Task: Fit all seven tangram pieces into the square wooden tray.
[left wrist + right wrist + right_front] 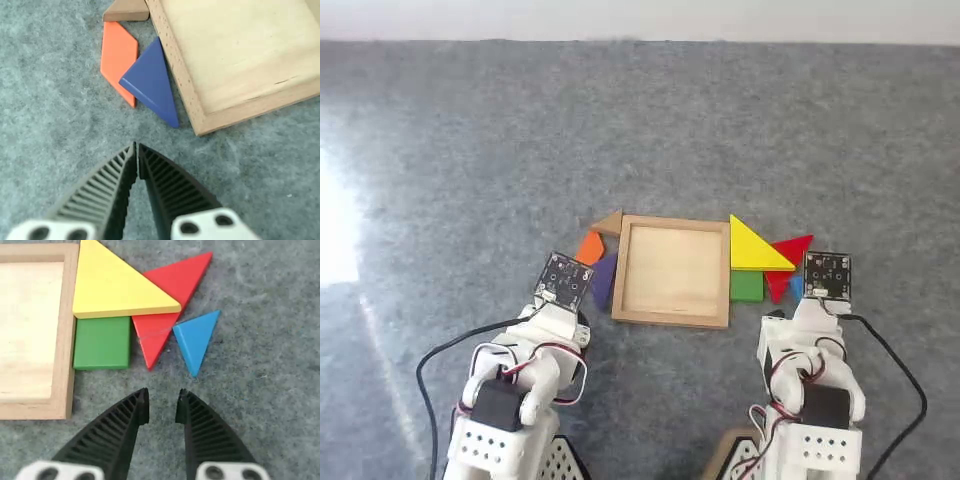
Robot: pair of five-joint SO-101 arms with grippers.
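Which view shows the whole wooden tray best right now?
The high view: the wooden tray shows complete, all four rims and its floor. The left wrist view catches one corner, the right wrist view one side rim.

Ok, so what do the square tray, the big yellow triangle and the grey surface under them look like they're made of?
Tray: light wood, apparently unvarnished; grain lines and a dark streak show, and the finish is matte.
Yellow triangle: smooth, even colour with a slight sheen; probably painted wood, possibly plastic.
Surface: grey, mottled and fuzzy, like felt or low carpet.
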